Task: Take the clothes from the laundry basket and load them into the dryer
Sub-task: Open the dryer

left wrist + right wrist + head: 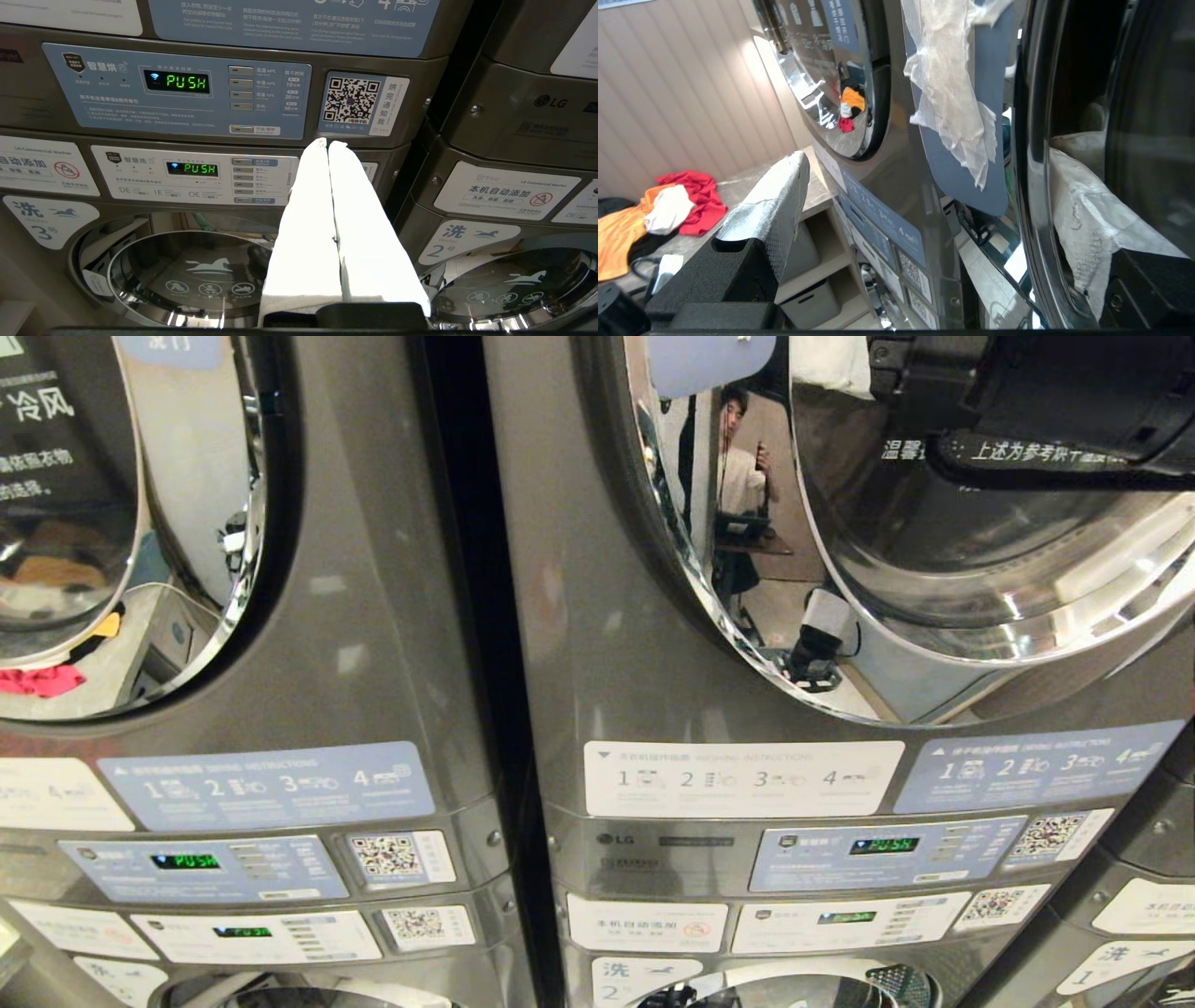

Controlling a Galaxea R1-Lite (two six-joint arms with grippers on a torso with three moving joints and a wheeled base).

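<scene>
We face grey stacked LG laundry machines. Well left of our spread right gripper [924, 224] jaws, red, orange and white clothes [668, 214] lie heaped on a counter [817, 196], so loading looks mostly undone. The jaws hold nothing, straddling the dryer door [1031, 140] rim. Our left gripper [329, 144] hangs pressed shut, empty.

Indoor light, moderately dim on the grey machine fronts; chrome door ring [822, 644] throws hard glare and warped reflections. In the left wrist view the white pincer fingers [308, 233] blow out to pure white, green display [187, 82] crisp. Right wrist view: dark drum interior, near foreground soft.
</scene>
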